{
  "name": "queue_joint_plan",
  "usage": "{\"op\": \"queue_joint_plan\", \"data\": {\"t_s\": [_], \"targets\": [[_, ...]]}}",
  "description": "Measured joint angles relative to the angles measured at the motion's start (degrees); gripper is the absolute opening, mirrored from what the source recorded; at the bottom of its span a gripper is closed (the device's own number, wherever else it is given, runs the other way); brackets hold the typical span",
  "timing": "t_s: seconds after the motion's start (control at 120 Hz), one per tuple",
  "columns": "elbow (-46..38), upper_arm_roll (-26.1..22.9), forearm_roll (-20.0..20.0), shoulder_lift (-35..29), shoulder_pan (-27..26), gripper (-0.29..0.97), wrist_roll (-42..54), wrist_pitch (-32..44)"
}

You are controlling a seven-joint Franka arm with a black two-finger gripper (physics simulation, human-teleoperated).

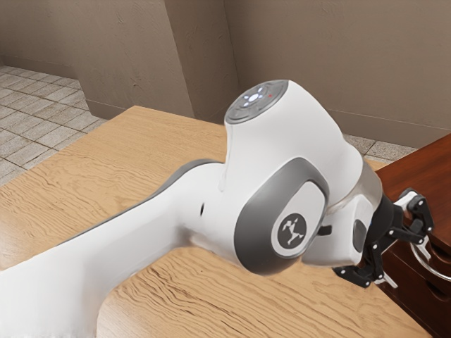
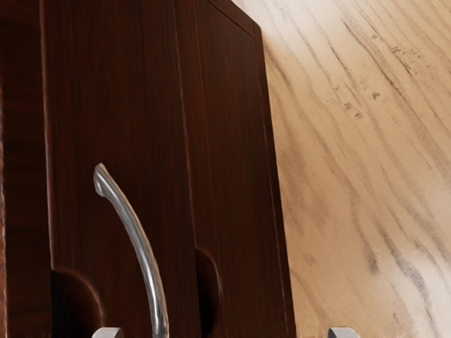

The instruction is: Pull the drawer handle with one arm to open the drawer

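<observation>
A dark red-brown wooden drawer cabinet (image 1: pixel 421 174) stands on the table at the exterior view's right edge. Its curved silver handle (image 1: pixel 431 260) sticks out from the drawer front. My black gripper (image 1: pixel 412 243) is right at that handle, fingers pointing toward the cabinet and standing wide apart, so it is open. In the wrist view the drawer front (image 2: pixel 120 105) is close ahead, and the handle (image 2: pixel 138 246) arcs down between my two grey fingertips (image 2: pixel 107 332), near one of them. I see no finger pressing on the handle.
The light wooden table (image 1: pixel 127 169) stretches to the exterior view's left and behind the arm. My white arm crosses the lower left of that view. A beige wall and a tiled floor (image 1: pixel 28 105) lie beyond the table.
</observation>
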Motion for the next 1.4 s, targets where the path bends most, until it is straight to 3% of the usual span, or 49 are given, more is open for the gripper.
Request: {"op": "queue_joint_plan", "data": {"t_s": [0.333,1.4], "targets": [[1.53,-3.85,-4.61,-1.90,5.19,0.33,-0.34,1.24],[-0.14,-5.70,-10.91,-3.26,6.40,0.10,-1.55,1.50]]}}
